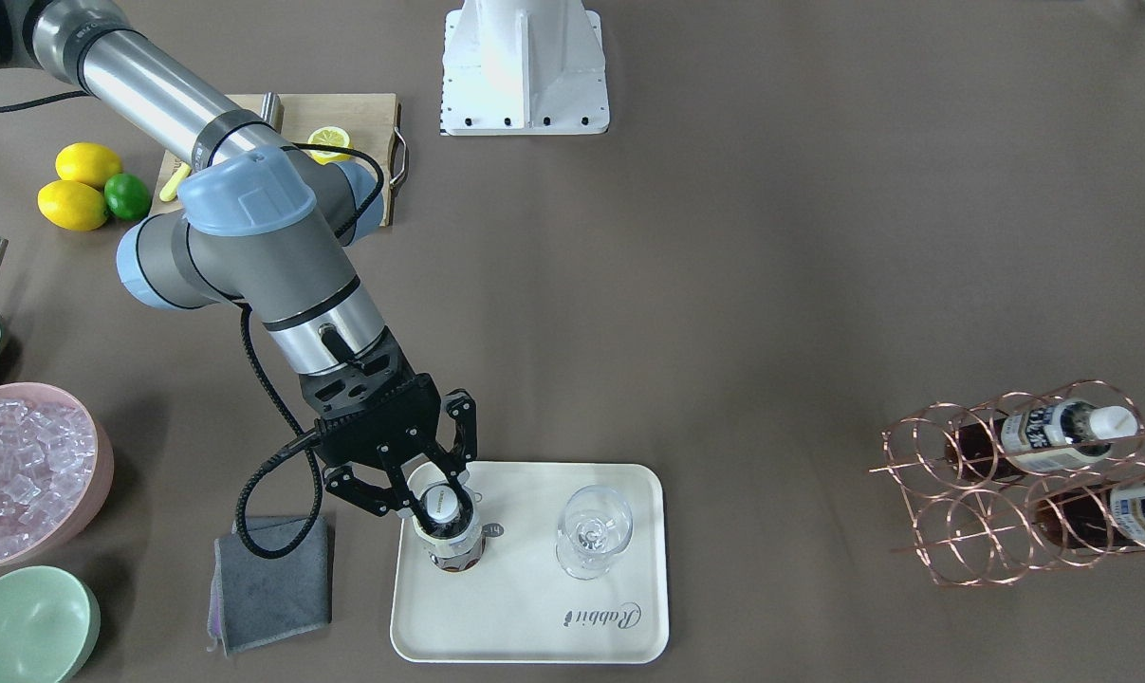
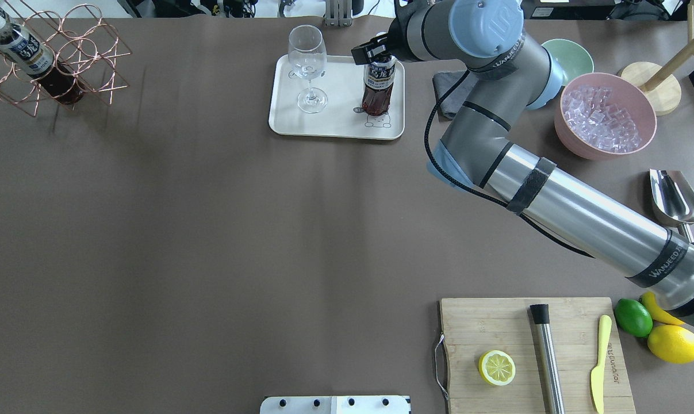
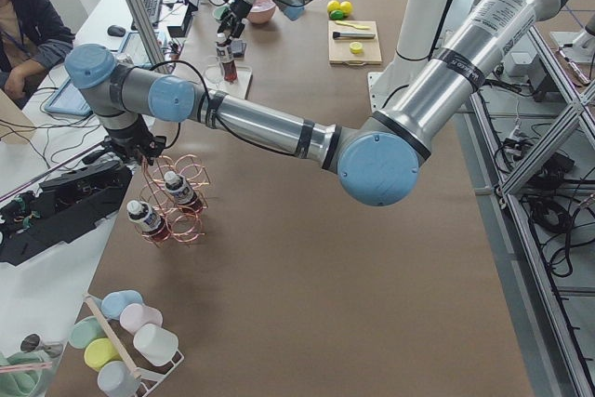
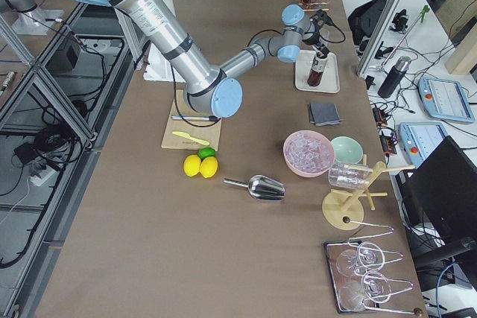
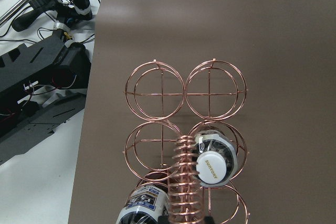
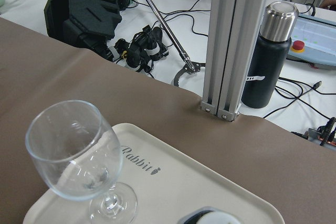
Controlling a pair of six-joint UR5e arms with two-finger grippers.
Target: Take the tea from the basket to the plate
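Observation:
The tea [image 1: 453,548] stands upright on the cream plate [image 1: 534,607], at the end with the bear drawing [image 2: 376,121]. My right gripper [image 1: 436,489] comes down from above and is opening around its white cap and neck. The right wrist view shows only the top of the cap [image 6: 210,219] at its bottom edge. The copper wire basket [image 1: 1008,493] hangs in the air and holds two more bottles [image 5: 212,165]. My left gripper [image 3: 144,151] holds the basket's coil handle [image 5: 184,182]. It is shut on the handle.
A wine glass [image 1: 593,531] stands on the plate beside the tea. A grey cloth [image 1: 273,583], a pink bowl of ice [image 1: 22,470] and a green bowl [image 1: 22,626] lie past the plate's end. A cutting board [image 2: 530,356] and lemons [image 2: 673,343] lie near the robot.

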